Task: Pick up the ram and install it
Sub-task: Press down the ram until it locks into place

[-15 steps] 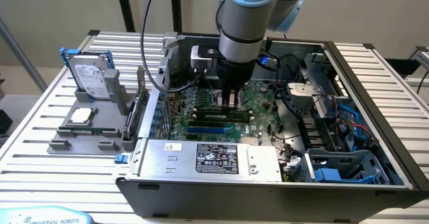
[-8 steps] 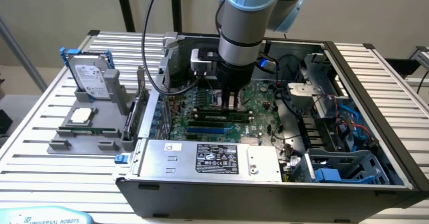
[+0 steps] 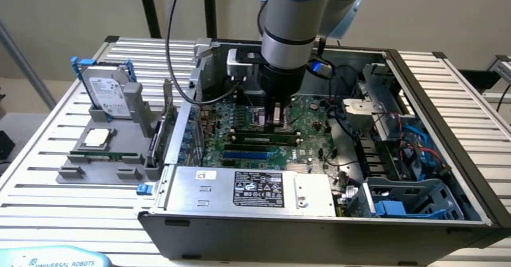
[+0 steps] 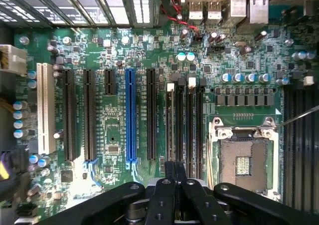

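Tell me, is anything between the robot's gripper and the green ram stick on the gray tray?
Yes. The gripper hangs inside the computer case, above the motherboard. The ram lies outside on the gray tray, at the exterior view's left. The case's side wall stands between them.

An open computer case [image 3: 431, 177] fills the bench [image 3: 32, 183] middle; a hard drive [image 3: 108, 90] (blue-edged frame) and processor chip [image 3: 97, 137] sit near its left edge.

robotics lab bench, slatted aluminium table [image 3: 48, 177], opened pc case [image 3: 447, 99] with bare motherboard [image 4: 114, 115], grey parts fixture [image 3: 104, 153], industrial arm overhead
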Controlling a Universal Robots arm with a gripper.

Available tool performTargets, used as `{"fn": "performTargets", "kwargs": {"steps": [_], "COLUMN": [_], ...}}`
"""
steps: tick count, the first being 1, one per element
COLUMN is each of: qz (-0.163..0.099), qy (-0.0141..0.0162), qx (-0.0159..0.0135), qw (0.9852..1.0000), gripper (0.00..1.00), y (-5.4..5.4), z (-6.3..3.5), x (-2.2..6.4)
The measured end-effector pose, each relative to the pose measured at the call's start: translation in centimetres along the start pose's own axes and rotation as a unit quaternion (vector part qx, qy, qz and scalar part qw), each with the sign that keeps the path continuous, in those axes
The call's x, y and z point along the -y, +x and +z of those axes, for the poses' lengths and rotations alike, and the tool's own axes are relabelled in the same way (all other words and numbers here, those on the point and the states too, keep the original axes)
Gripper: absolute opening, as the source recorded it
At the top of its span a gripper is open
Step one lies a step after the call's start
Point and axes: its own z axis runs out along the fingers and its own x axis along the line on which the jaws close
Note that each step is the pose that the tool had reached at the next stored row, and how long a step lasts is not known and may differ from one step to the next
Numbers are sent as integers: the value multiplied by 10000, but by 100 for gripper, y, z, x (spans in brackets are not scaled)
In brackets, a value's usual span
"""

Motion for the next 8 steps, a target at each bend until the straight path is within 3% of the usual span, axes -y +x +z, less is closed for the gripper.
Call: {"fn": "performTargets", "kwargs": {"steps": [2,8], "qz": [0,0], "qy": [-2,-2], "qx": [-2,-1], "qw": [10000,10000], "gripper": [11,11], "y": [-2,-2], "z": [-44,-47], "x": [-2,-2]}}
